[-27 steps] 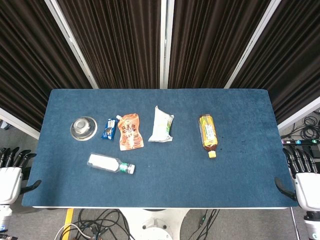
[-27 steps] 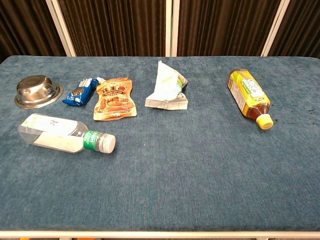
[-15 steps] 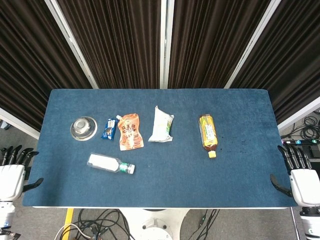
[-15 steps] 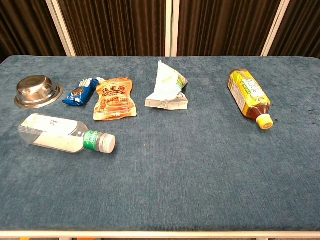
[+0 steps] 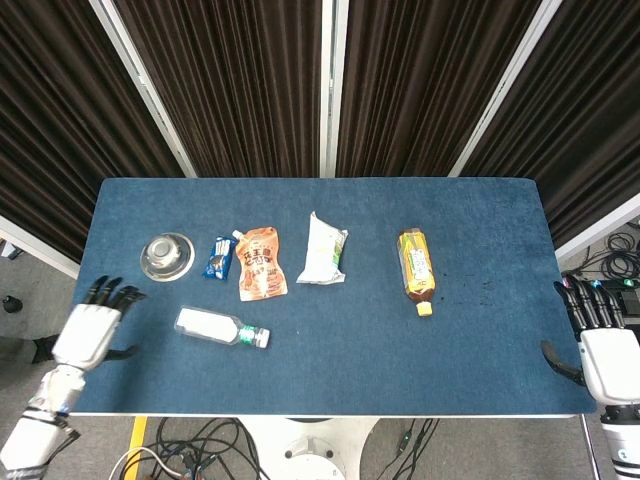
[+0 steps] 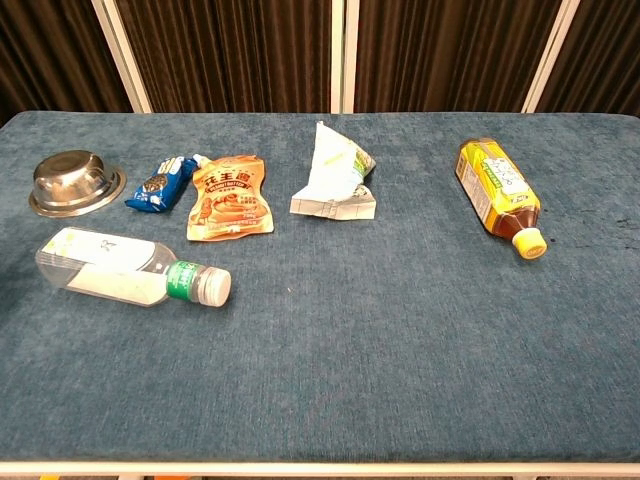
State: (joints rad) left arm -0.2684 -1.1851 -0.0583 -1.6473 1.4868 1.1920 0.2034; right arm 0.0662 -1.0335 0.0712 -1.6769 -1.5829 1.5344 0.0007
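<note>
Fig.: two-arm rig at a blue tabletop (image 5: 330, 370), head and chest views.

Left hand (image 5: 92, 330): over the tabletop's left edge, fingers spread and pointing away from the robot, holding nothing. Nearest item is the clear bottle (image 5: 221, 328), which lies on its side just to the hand's right, green neck band and white cap toward the middle of the tabletop. Hand and bottle are apart, no contact. Hand is not seen in the chest view; the bottle is (image 6: 130, 271).

Right hand (image 5: 600, 345): at the tabletop's right edge, fingers apart and extended, thumb out to the side, empty. Well apart from every item; closest is the yellow tea bottle (image 5: 416, 268), on its side w/ yellow cap toward the robot.

Other items, L to R in a loose row across the far half: steel bowl (image 5: 166, 255) lying upside down; small blue snack pack (image 5: 219, 257) just beside it; orange spout pouch (image 5: 262, 263) lying flat, touching or nearly touching the snack pack (cannot tell which); crumpled white bag (image 5: 323, 250) near the centre.

Why so: items are flat and spaced out, so each has free room around it for a grasp. Both bottles lie down, likely stable against rolling on the cloth-like surface. Dark curtain (image 5: 250, 80) behind.
</note>
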